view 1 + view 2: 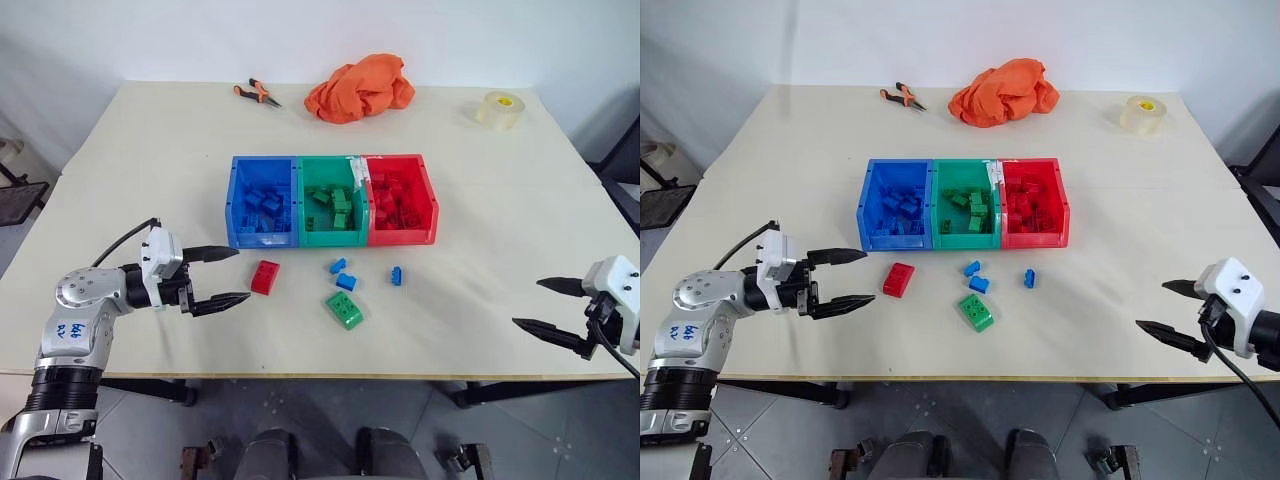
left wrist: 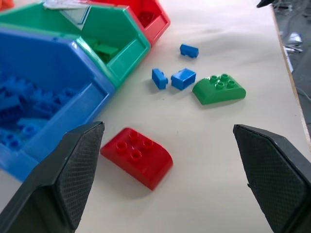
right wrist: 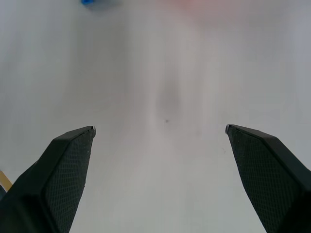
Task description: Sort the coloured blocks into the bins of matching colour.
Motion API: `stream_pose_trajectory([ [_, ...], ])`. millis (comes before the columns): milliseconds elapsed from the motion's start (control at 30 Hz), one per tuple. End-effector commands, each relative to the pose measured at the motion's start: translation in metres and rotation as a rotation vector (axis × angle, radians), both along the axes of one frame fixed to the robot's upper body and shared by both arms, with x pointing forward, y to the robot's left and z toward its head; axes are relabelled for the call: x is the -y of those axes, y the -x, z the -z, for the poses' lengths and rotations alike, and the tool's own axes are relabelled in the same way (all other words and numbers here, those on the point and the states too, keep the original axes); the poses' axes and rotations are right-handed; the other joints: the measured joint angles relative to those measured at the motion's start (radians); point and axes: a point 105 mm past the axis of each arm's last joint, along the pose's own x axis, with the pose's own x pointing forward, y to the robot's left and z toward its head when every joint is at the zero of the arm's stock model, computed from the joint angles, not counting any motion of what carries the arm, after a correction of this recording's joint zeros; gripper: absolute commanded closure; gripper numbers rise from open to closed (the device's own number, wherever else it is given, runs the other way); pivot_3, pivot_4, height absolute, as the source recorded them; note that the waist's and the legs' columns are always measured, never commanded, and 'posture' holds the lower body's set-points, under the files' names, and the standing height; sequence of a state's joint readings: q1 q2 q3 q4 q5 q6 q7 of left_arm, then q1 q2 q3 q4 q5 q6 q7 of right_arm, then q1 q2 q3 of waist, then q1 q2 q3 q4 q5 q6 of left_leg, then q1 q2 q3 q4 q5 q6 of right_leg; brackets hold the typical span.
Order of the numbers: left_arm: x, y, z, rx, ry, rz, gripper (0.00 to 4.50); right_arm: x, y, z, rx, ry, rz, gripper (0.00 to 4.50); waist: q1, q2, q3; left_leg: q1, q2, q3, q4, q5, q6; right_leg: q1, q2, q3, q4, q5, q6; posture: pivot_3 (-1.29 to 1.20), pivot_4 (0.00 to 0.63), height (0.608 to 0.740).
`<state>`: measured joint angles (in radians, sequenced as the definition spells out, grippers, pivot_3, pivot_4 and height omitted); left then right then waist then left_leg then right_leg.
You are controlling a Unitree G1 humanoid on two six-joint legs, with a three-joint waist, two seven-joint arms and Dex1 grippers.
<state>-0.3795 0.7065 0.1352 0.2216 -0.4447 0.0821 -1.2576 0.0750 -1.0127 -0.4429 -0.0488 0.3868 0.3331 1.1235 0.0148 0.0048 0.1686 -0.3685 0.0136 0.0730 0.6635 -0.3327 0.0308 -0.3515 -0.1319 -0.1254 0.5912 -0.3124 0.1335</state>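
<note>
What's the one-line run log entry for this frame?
left gripper: open, empty, beside red studded plastic brick | right gripper: open, empty | loose: green studded brick, three small blue bricks

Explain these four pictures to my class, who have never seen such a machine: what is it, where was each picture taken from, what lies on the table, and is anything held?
It is a two-armed robot. The two wide pictures come from cameras in its head, looking down over a table. The two close ones come from cameras on its wrists, looking along the black fingers. The left gripper and the right gripper are both open and hold nothing. Mid-table stand three joined bins: blue, green and red, each already holding matching blocks. Before them lie loose blocks: a red one, a green one and three small blue ones. At the far edge lie pliers, an orange cloth and a tape roll.
</note>
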Motion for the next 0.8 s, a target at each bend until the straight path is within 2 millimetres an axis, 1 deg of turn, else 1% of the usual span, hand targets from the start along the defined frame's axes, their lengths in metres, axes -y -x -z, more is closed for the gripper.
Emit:
stream_pose_trajectory([
  [33,0.002,0.001,-0.004,0.037,0.001,0.026,0.0,-0.018,-0.012,-0.011,0.033,-0.024,-0.039,0.0,-0.002,0.0,0.0,0.0,0.0,0.0,0.0,0.0,0.0,0.0,0.0,0.0,0.0,0.0,0.0,0.0,0.15,0.74],
  [100,0.002,0.004,-0.004,0.046,0.007,0.025,0.0,-0.033,-0.022,-0.01,0.036,-0.053,-0.073,0.0,-0.003,0.0,0.0,0.0,0.0,0.0,0.0,0.0,0.0,0.0,0.0,0.0,0.0,0.0,0.0,0.0,0.15,0.74],
  [300,-0.006,0.012,-0.009,0.085,0.022,-0.035,0.0,-0.081,-0.054,0.002,0.016,-0.119,-0.173,0.0,-0.015,0.0,0.0,-0.001,0.0,-0.001,0.0,0.0,0.0,0.0,0.0,0.0,0.001,0.0,0.0,0.0,0.15,0.74],
  [433,-0.011,0.026,-0.008,0.086,0.024,-0.075,0.0,-0.111,-0.079,0.013,-0.001,-0.146,-0.234,0.0,-0.016,0.0,0.0,-0.001,0.0,-0.002,0.001,0.0,0.0,-0.001,0.0,-0.001,0.002,0.0,0.0,0.0,0.15,0.74],
  [500,-0.012,0.034,-0.008,0.085,0.026,-0.094,0.0,-0.124,-0.088,0.019,-0.015,-0.149,-0.261,0.0,-0.02,0.0,0.0,0.0,0.0,-0.002,0.001,0.0,0.0,-0.001,-0.001,-0.001,0.002,0.0,0.0,0.0,0.15,0.74],
  [667,-0.014,0.042,-0.009,0.086,0.036,-0.134,0.0,-0.14,-0.1,0.028,-0.021,-0.158,-0.294,0.0,-0.015,0.0,0.0,-0.001,-0.001,-0.005,0.001,0.0,0.0,0.0,-0.002,-0.001,0.003,0.0,0.0,0.0,0.15,0.74],
  [800,-0.014,0.044,-0.009,0.084,0.039,-0.15,0.0,-0.145,-0.107,0.04,-0.034,-0.131,-0.302,0.0,-0.018,0.0,0.0,-0.001,-0.001,-0.005,0.001,0.0,0.0,0.0,-0.001,-0.002,0.003,0.0,0.0,0.0,0.15,0.74],
])
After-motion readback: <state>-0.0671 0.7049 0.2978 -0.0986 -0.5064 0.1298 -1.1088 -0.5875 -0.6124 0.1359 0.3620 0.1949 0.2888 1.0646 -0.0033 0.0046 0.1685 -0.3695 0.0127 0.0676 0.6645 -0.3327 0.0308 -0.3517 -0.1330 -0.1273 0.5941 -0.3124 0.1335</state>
